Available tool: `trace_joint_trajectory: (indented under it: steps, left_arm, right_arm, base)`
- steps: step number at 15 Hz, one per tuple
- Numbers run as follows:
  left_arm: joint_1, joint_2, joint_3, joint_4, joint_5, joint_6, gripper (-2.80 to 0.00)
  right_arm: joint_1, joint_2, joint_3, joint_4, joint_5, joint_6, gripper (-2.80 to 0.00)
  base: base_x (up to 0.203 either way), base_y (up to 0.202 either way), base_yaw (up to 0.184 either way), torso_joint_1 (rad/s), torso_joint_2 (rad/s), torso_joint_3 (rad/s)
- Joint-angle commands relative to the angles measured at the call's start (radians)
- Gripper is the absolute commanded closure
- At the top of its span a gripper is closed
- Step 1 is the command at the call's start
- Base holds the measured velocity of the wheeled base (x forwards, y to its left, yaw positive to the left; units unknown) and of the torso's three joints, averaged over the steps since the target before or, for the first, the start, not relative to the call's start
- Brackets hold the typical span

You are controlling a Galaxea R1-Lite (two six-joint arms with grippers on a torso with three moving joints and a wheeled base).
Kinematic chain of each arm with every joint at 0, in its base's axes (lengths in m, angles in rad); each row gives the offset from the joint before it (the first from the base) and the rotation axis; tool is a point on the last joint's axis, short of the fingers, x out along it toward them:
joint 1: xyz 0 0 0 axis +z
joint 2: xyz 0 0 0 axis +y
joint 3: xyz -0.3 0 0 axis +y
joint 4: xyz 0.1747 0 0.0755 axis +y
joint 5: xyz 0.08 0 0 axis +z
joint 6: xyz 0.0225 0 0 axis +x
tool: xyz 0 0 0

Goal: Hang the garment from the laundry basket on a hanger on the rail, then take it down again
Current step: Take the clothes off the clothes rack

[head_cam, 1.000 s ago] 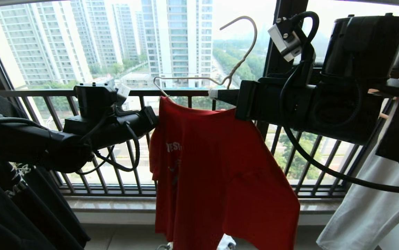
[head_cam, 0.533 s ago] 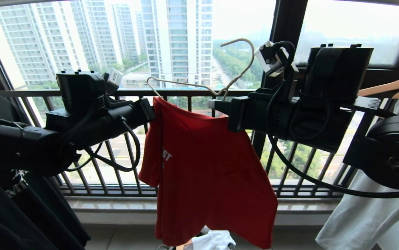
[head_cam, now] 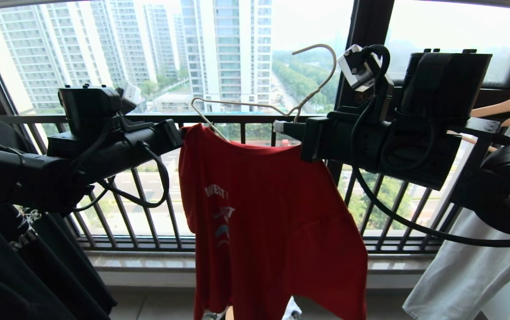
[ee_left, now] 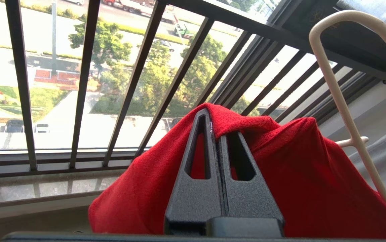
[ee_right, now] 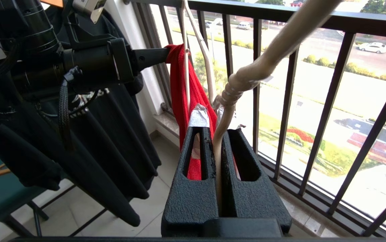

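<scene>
While both arms reach level, garment [head_cam: 264, 213] hangs only partly on hanger [head_cam: 255, 106].

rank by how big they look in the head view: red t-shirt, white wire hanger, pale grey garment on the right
1. red T-shirt, largest.
2. pale grey garment, though the frame edge cuts it off, so unsure.
3. white wire hanger, thinnest and smallest.

Both arms raised level, left gripper [head_cam: 183, 132] and right gripper [head_cam: 277, 126] clamped, tips facing inward
</scene>
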Motion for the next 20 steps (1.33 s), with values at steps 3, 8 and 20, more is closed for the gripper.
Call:
trace_joint_trajectory:
  steps: [3,8,20]
  left_arm:
    - [0.089,-0.021,-0.04,-0.006,0.002,-0.006,0.0]
    - [0.162,-0.076,-0.068,-0.006,0.002,-0.015,0.0]
    - [0.047,-0.041,0.027,-0.01,-0.004,0.103,0.0]
  right_arm:
    - [-0.001,0.003,0.007,0.014,0.001,-0.055,0.0]
    - [-0.001,0.006,0.012,0.055,0.001,-0.103,0.0]
    - [0.048,0.04,0.049,0.05,0.0,-0.176,0.0]
  base:
    - [0.0,0.0,0.0,0.0,0.0,0.0]
    - [0.0,0.0,0.0,0.0,0.0,0.0]
    - [0.0,0.0,0.0,0.0,0.0,0.0]
